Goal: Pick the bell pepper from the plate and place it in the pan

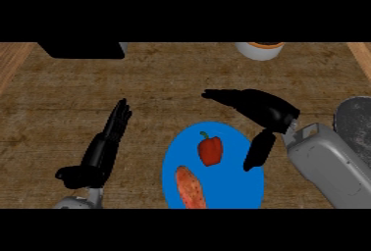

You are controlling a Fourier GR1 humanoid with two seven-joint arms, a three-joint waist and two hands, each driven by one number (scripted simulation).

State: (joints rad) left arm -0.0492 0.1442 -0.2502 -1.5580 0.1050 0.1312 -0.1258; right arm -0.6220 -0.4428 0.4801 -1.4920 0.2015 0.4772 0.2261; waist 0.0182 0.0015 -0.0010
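Observation:
A red bell pepper [210,150] with a green stem lies on the blue plate [239,184] at the lower middle of the head view. My right hand [262,109] hovers just up and right of the pepper, fingers spread toward the left and thumb hanging down over the plate's right rim, holding nothing. The dark grey pan [355,125] shows only partly at the right edge, behind my right forearm. My left hand [109,135] rests at the lower left, fingers straight and pointing away.
An orange speckled vegetable [190,188] lies on the plate below the pepper. A black object [80,50] sits at the counter's far left. A white cup [259,50] stands at the far edge, right of centre. Wooden strips border both sides.

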